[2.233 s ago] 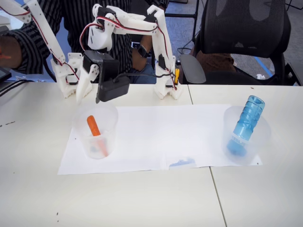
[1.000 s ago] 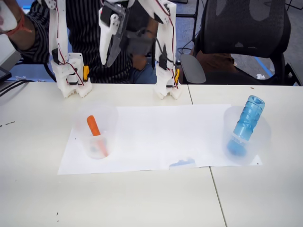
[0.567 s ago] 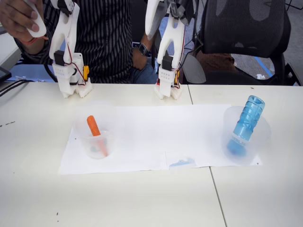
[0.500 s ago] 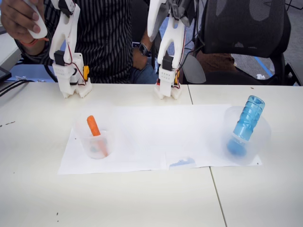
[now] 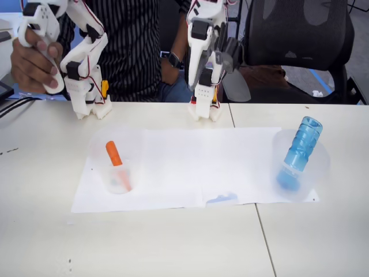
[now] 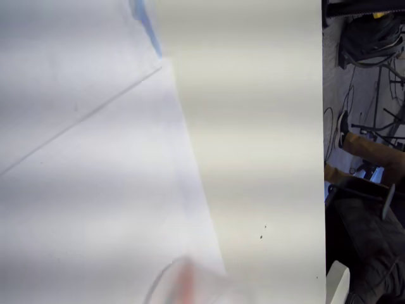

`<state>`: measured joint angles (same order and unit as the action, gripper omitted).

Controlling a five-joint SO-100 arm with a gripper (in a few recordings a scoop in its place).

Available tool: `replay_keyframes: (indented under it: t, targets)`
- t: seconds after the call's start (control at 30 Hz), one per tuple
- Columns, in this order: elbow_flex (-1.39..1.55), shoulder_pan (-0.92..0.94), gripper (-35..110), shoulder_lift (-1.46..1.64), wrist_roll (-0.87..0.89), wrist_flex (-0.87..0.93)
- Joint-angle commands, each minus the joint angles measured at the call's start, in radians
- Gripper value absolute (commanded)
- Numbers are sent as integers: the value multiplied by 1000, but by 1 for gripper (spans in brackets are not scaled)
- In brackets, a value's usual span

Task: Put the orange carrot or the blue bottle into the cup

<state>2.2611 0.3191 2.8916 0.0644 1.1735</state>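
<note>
Orange carrot [image 5: 115, 157] now stands propped in the cup [image 5: 118, 167] on the white paper [image 5: 190, 161]. The arm has folded back above its base, so placement looks finished; the gripper's grip I cannot tell.

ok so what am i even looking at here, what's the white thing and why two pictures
The white thing is a small robot arm bolted to the back of a table; here it is folded up, away from the objects. One picture comes from a fixed camera facing the table. The other, blurry one comes from a camera on the arm's wrist, looking down at the paper. On the paper stand two clear cups: the left cup holds an orange carrot, the right cup holds a blue bottle. The arm appears to be holding nothing; whether its gripper is open, I cannot tell.
</note>
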Motion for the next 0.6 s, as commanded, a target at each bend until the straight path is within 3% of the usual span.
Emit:
replay_keyframes:
  t: [0.0,0.4,0.57]
  targets:
    - [172,3,8,178,-26,-133]
    - [575,-3,8,391,-52,-196]
    - [647,-135,8,402,-41,-193]
